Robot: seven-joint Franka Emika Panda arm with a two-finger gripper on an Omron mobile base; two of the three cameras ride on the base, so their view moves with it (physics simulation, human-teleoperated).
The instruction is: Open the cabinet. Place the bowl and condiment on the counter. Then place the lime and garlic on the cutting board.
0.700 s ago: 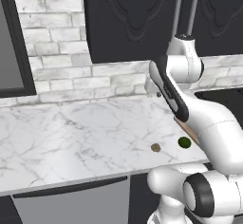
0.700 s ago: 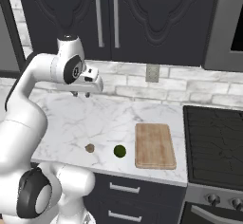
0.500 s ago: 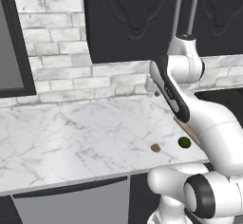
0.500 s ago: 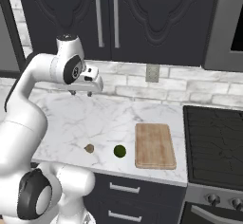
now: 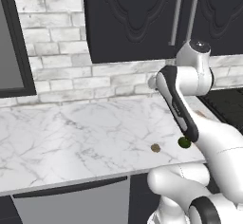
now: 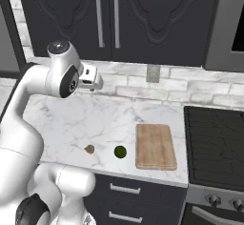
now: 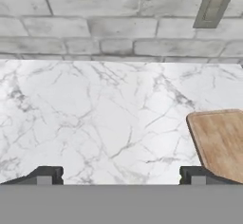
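Change: since a moment ago the arm's upper joint has swung a little, while the lime, garlic and board lie where they lay.
Jaws [image 7: 121, 175]: spread wide with nothing between them, hanging above the tabletop and facing the brick wall.
Fingertips [image 7: 45, 174]: two small dark tips, well apart, over bare marble.
Tabletop [image 6: 109, 119]: white marble with grey veins, running left to right below the cabinet.
Board [image 6: 155, 146]: light wooden cutting board, flat on the tabletop at the right, beside the stove [image 6: 214, 143]; its left corner shows in the hand view [image 7: 219, 140].
Lime [image 6: 120, 152]: dark-green ball near the front edge, just left of the board, not on it.
Garlic [image 6: 89, 148]: tan lump left of the lime, apart from it.
Cabinet [image 6: 119, 14]: black doors both closed, silver bar handles [image 6: 99, 17] side by side.
Wall: grey brick with an outlet [image 6: 152, 73] on it.
Bowl and bottle: cannot tell where they are.
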